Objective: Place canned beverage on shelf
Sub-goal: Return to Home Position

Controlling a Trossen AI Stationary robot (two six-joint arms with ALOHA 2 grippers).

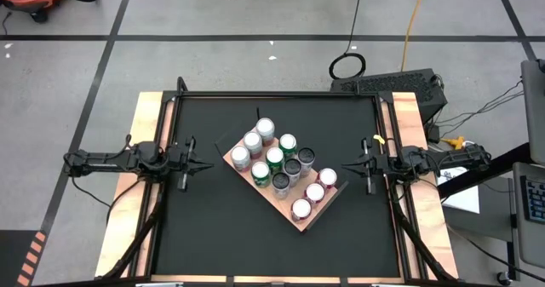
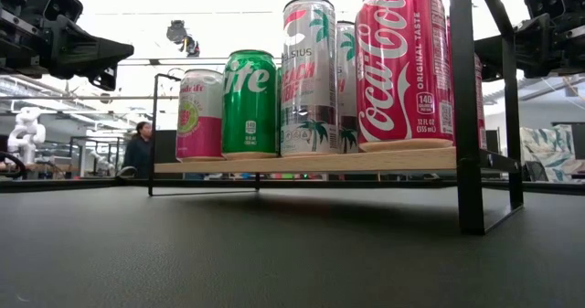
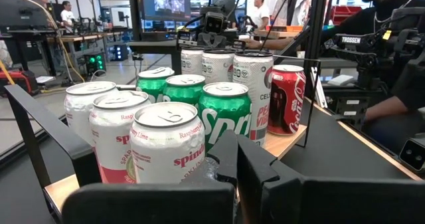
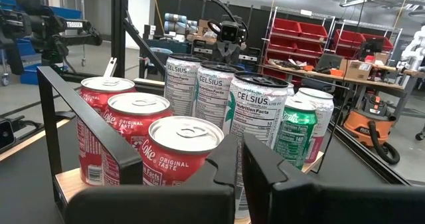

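Since every can (image 1: 274,156) stands on the shelf (image 1: 285,203) between our left hand (image 1: 200,163) and right hand (image 1: 352,167), we judge the placing finished (both closed, holding nothing, well apart from it).

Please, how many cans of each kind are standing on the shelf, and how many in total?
Red Coca-Cola cans: 3
Silver Celsius cans: 3
Green Sprite cans: 3
Pink-and-white Spindrift cans: 3
Total: 12 cans on the shelf
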